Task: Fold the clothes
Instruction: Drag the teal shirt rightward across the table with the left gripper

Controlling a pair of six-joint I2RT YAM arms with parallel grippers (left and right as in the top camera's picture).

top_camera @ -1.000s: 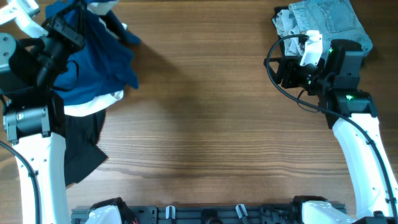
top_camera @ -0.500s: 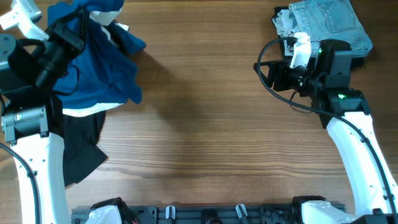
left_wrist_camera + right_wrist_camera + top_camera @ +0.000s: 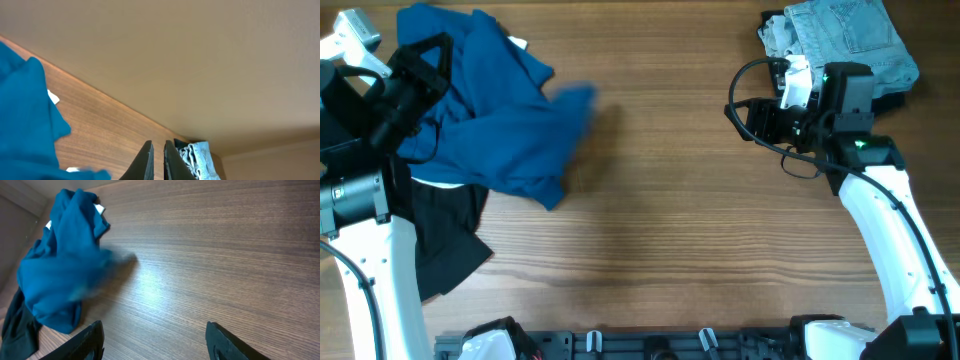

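Blue shirt (image 3: 485, 130) lies bunched; I'd spread it flat first. Left gripper (image 3: 158, 146) pinched empty, right gripper (image 3: 155, 332) wide.

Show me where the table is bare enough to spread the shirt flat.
Free: the wide middle of the table, between the blue shirt and the right arm. Crowded: left edge, shirt and black cloth; far right corner, the jeans.

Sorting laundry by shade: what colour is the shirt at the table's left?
Plain deep teal-blue; the shirt shows best in the overhead view.
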